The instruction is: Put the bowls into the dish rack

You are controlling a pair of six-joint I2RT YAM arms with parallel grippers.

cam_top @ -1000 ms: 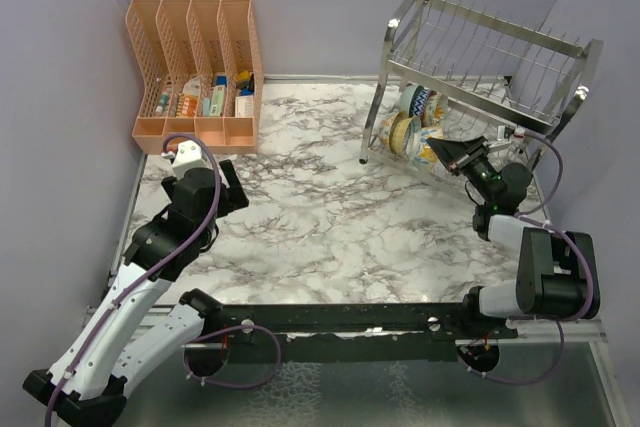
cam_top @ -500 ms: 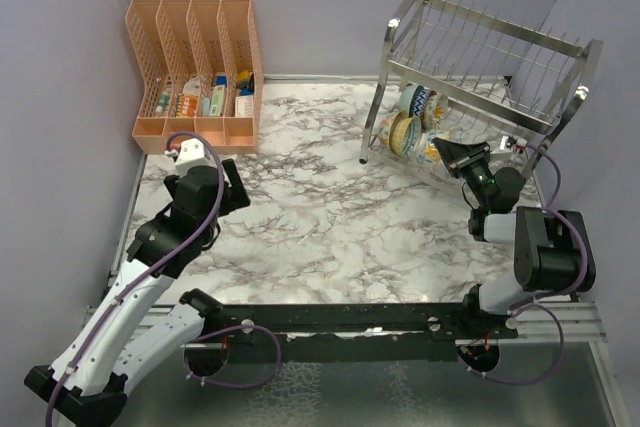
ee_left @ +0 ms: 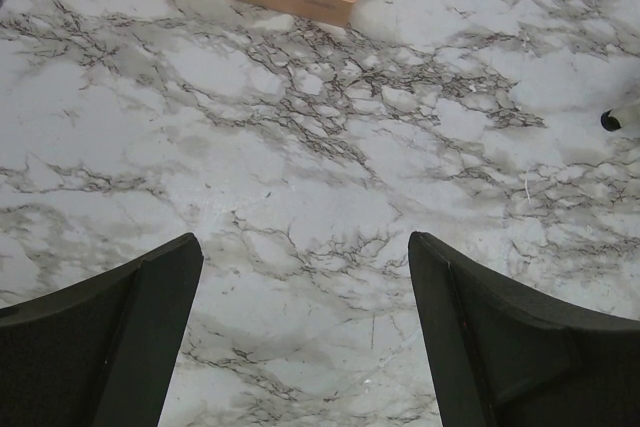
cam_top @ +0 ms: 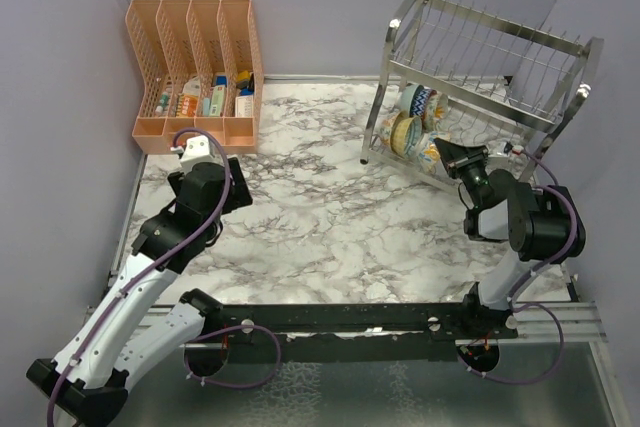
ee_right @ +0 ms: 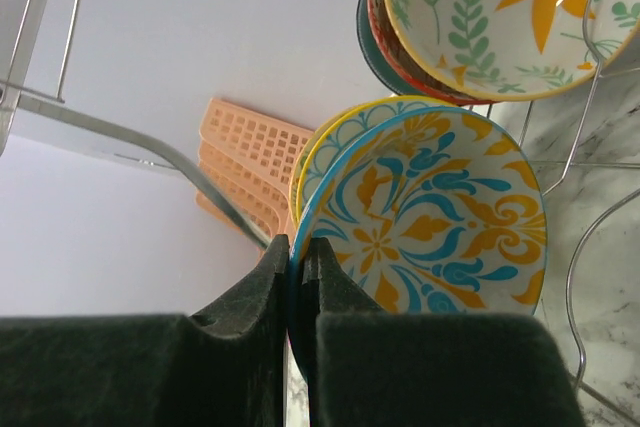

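While left tool [ee_left: 302, 267] is held apart above counter [ee_left: 300, 127], blue-rimmed bowl [ee_right: 430, 217] rim is clamped by right tool [ee_right: 297, 259].

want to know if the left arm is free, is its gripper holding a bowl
No: the left gripper stands open over the marble table with nothing between its fingers.

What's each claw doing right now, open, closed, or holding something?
Left claw: open, holding nothing.
Right claw: closed on the rim of the blue-rimmed floral bowl.
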